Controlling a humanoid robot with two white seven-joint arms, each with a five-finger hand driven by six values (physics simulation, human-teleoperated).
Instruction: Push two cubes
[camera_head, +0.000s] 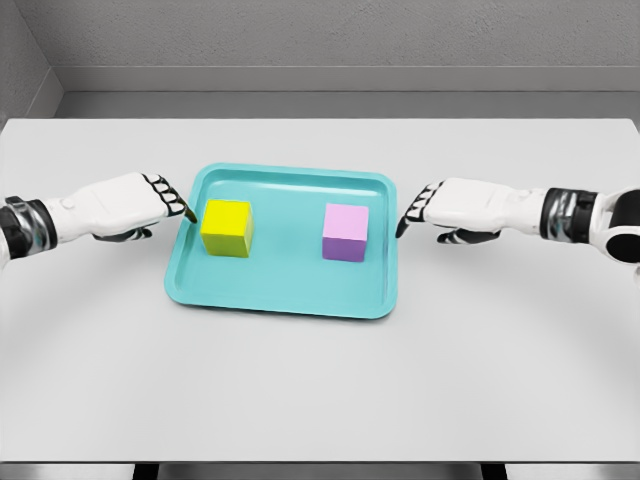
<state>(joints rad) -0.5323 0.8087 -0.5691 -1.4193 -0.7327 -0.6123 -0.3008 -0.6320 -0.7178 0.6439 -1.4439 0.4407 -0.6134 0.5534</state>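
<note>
A pale grey table (320, 390) fills most of the view, its far edge meeting a darker grey floor strip and a plain grey wall (340, 35) behind it. Near the middle of the table lies a shallow turquoise tray (285, 295) with rounded corners and a raised rim. Inside the tray, toward its left side, stands a yellow cube (227, 228); toward its right side stands a pink cube (345, 232), well apart from the yellow one, with bare tray floor between them. The left hand (135, 205) reaches in from the left of the tray, its fingers (170, 195) stretched out together and holding nothing, the dark fingertips over the tray's left rim and just beside the yellow cube's left face; whether they touch it cannot be told. The right hand (455, 210) comes in from the right of the tray, fingers likewise extended and empty, the tips just outside the tray's right rim, clearly apart from the pink cube.
</note>
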